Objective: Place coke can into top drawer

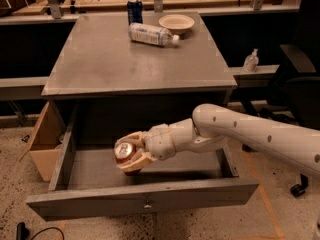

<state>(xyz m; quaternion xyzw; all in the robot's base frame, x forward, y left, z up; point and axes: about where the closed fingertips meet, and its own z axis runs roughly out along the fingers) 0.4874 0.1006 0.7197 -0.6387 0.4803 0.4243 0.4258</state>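
The top drawer [145, 203] of the grey cabinet is pulled wide open toward me, its small metal knob on the front panel. My gripper [131, 154] reaches in from the right and is shut on the coke can [123, 150], a red can with a silver top. The can is tilted, its top facing me, and hangs low inside the drawer over the left-middle of the drawer floor. Its base is at or just above the floor; I cannot tell whether it touches.
On the cabinet top [135, 59] at the back lie a dark blue can [134, 10], a clear plastic bottle on its side [151, 34] and a pale bowl [176, 22]. A cardboard box [44, 139] stands left of the drawer. A black office chair [295, 79] stands at the right.
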